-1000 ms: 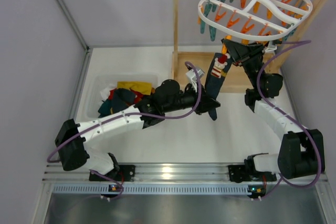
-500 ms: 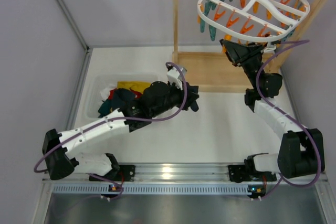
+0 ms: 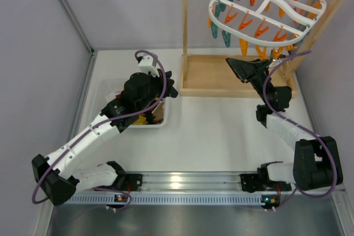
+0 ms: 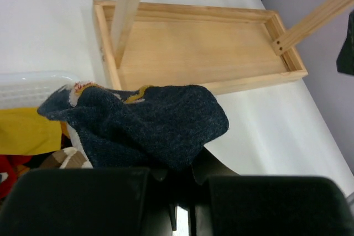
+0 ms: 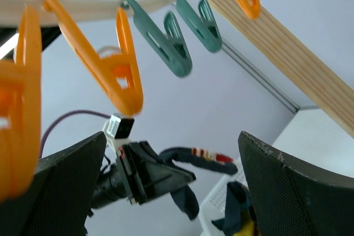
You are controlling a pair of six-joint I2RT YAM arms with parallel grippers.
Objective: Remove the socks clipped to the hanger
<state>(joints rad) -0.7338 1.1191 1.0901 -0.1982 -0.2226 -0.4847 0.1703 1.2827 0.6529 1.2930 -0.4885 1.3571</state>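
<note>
A dark navy sock with a red-white band [image 4: 149,125] is bunched in my left gripper [image 4: 185,172], which is shut on it. It hangs above the right rim of the white basket [image 4: 33,81]. In the top view the left gripper [image 3: 166,89] is at that basket's far right corner. The right wrist view shows the same sock [image 5: 206,157] dangling from it. The white oval hanger [image 3: 212,8] hangs from the wooden rack with only orange and teal clips showing. My right gripper [image 3: 232,66] is just below the hanger, pointing left. Its jaws [image 5: 171,136] are open and empty.
The basket [image 3: 149,126] holds yellow [image 4: 27,131], red and dark clothes. The wooden rack's upright post [image 3: 184,26] and shallow base tray [image 3: 210,75] stand between the arms. Orange [image 5: 119,75] and teal [image 5: 171,48] clips dangle close above the right fingers.
The left arm has carried the patterned sock from under the hanger leftward to the basket. The right gripper let go of a clip, opened wide and sank a little.
</note>
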